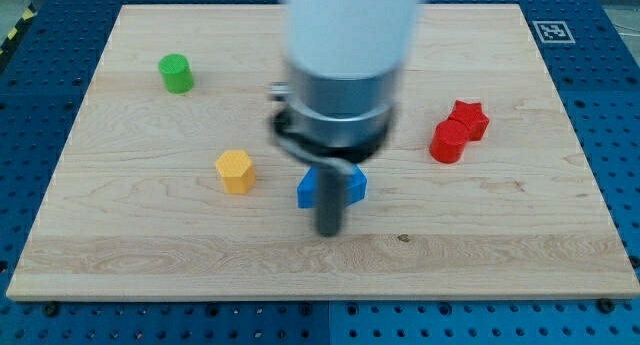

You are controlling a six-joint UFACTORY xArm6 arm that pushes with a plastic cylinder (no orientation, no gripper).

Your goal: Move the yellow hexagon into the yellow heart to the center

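The yellow hexagon lies left of the board's middle. My tip rests on the board about a hand's width to the hexagon's right and a little lower, just in front of a blue block that the rod partly hides. No yellow heart shows; the arm's blurred white and grey body covers the board's middle and may hide it.
A green cylinder stands at the upper left. A red cylinder and a red star-like block touch at the right. The wooden board lies on a blue perforated table; a marker tag sits at its top right corner.
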